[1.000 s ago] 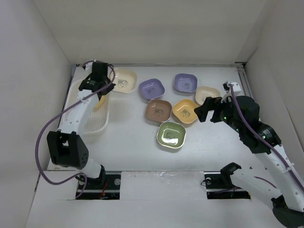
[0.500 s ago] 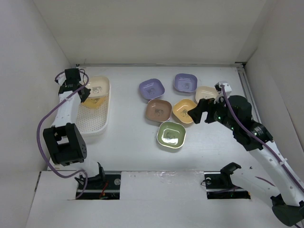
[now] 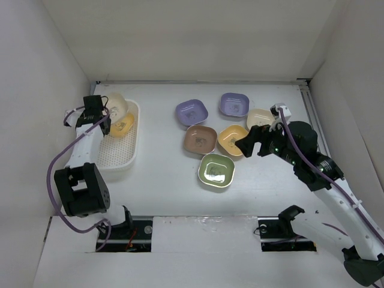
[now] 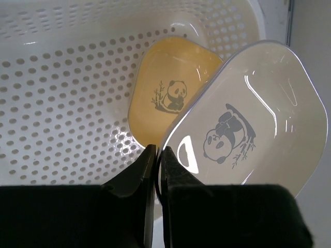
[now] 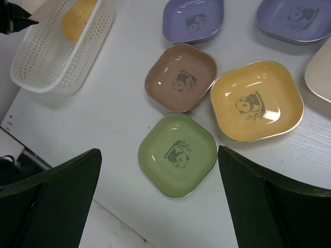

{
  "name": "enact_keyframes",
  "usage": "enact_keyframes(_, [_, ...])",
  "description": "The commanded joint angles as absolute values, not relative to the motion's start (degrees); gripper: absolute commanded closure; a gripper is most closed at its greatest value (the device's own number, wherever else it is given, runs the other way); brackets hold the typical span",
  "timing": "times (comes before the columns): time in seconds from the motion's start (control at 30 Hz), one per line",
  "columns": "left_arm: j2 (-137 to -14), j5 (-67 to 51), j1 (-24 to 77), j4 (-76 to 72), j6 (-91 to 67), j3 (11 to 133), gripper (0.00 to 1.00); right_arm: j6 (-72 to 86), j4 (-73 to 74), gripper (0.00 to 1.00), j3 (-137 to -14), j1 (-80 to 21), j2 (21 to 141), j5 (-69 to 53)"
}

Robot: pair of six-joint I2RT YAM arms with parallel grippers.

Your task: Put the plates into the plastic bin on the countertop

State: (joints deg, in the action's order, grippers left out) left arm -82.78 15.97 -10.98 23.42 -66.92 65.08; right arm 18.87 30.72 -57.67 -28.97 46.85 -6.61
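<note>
The left gripper point(image 4: 158, 151) pinches a tilted cream rounded-square panda plate point(image 4: 258, 103) above an orange-yellow plate point(image 4: 165, 72) in the perforated white plastic bin point(image 4: 62, 103). The right gripper point(image 5: 159, 155) is spread.

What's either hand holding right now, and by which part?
The left hand pinches the cream plate by its rim. The right hand is open, holding nothing.

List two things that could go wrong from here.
The left gripper pinches only the rim of the tilted cream rounded-square plate; it may slip onto the orange-yellow panda plate in the white perforated plastic bin. The open right gripper hangs over tightly clustered plates; grasping one might nudge neighbours.
</note>
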Motion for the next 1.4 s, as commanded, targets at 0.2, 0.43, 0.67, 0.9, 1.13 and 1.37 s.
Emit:
enact_keyframes(0.2, [-92.02,18.90,-11.25,24.61,-73.30,70.49,1.00,19.34,28.48,0.00,-57.66,-29.44,45.44,-6.50])
enact_keyframes(0.43, [-92.02,19.51,-11.25,24.61,-73.30,69.09,0.87,19.34,28.48,0.00,-57.66,-29.44,45.44,-6.50])
enact_keyframes(0.67, [-89.22,16.97,-10.63,21.71,-71.28,68.03,0.26,19.34,28.48,0.00,-57.66,-29.44,45.44,-5.98])
enact_keyframes(0.9, [-79.74,15.65,-8.70,18.82,-68.21,66.27,0.00,19.34,28.48,0.00,-57.66,-29.97,45.44,-5.45])
enact_keyframes(1.13, [-74.79,7.12,-0.39,12.83,-52.40,66.79,0.00,19.34,29.53,0.00,-58.27,-29.97,45.44,-2.56])
enact_keyframes(1.37, [-85.93,11.07,24.48,16.08,-35.69,74.35,0.00,20.30,31.99,0.00,-60.03,-29.97,42.37,2.11])
